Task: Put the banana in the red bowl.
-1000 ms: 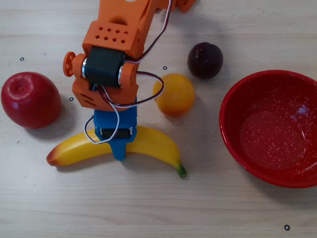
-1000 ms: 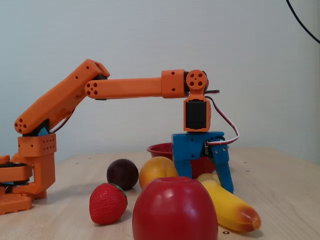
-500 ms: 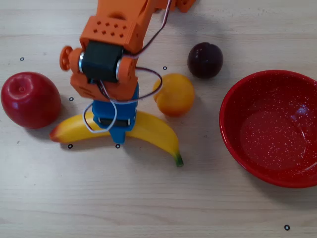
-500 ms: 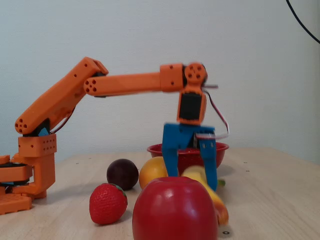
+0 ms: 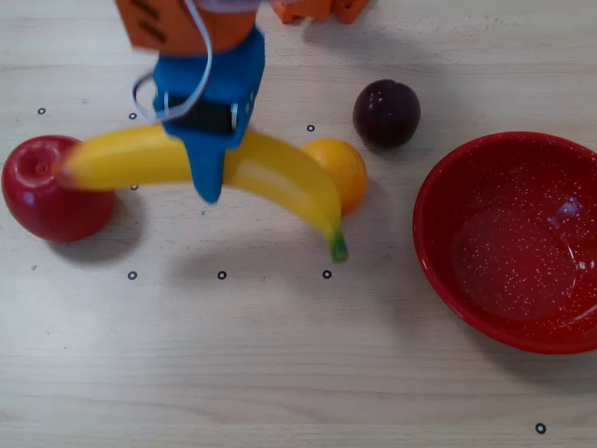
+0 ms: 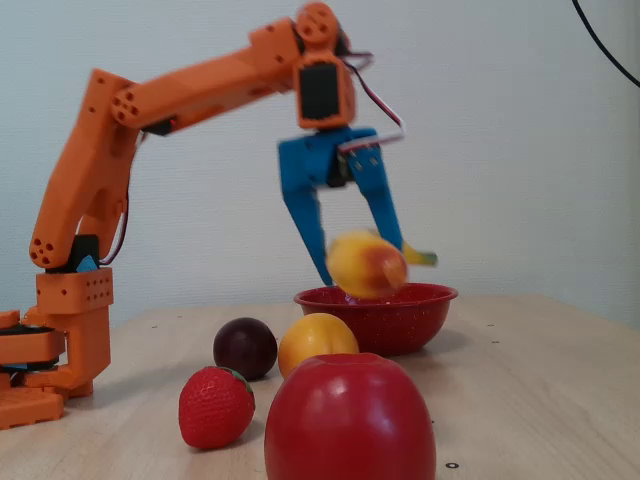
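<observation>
1. Transport was the step in hand, by my reading: the gripper (image 6: 358,262) was clamped on the banana (image 5: 280,173) around its middle, and in the fixed view the fruit hung well clear of the table (image 5: 280,373).
2. Seen from overhead, the banana lay left of the red bowl (image 5: 438,252), apart from it, with its green stem tip nearest the bowl and its reddish end over the red apple (image 5: 37,201).
3. The bowl looked empty, so the drop had not yet been made.
4. The next move, I judged, called for carrying the banana sideways until its middle was over the bowl's centre, then lowering it before the fingers parted; being the longest fruit, it could catch the rim if released off-centre.
5. An orange fruit (image 5: 345,168) and a dark plum (image 5: 386,113) sat left of the bowl, the orange one partly beneath the banana; the fixed view also showed a strawberry (image 6: 216,407).
6. The surface was pale wood-grain with small ring marks left of and in front of the bowl.
7. Behind the bowl stood a plain light wall, a black cable crossing its upper corner.
</observation>
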`<state>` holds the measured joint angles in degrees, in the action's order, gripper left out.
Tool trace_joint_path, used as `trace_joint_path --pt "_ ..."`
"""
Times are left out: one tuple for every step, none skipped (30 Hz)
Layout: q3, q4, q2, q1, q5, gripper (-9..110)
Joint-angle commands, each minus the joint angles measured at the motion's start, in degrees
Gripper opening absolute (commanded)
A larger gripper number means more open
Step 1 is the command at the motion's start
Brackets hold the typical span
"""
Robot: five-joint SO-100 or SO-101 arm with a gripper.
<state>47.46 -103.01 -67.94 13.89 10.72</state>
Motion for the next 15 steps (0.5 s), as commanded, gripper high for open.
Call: trace_joint_path --pt "-0.97 -2.64 -11.60 -2.64 -2.81 0" --pt "0.09 -2.55 -12.74 -3.25 -3.08 0" --pt "0.79 -2.55 -13.62 -3.87 -3.34 0" --pt "1.41 -2.55 -14.33 -4.57 -3.52 0" --pt "1.67 -2.55 -14.94 -5.36 -3.60 0" --pt "1.67 -2.29 -15.38 -6.33 -3.87 0" --pt "1.67 -2.02 -15.91 -7.56 -3.87 0" --pt "1.67 -1.67 -16.35 -8.96 -3.60 0" --pt "1.67 -0.97 -16.79 -10.37 -3.60 0" --pt "1.67 -0.44 -17.23 -12.04 -3.43 0" --pt "1.76 0.09 -17.75 -13.71 -3.08 0" --pt "2.02 0.88 -18.28 -15.47 -2.90 0" --pt "2.46 1.67 -18.81 -17.23 -2.37 0" --pt "2.99 2.46 -19.34 -18.98 -1.67 0" --pt "3.52 3.25 -19.78 -20.65 -1.14 0"
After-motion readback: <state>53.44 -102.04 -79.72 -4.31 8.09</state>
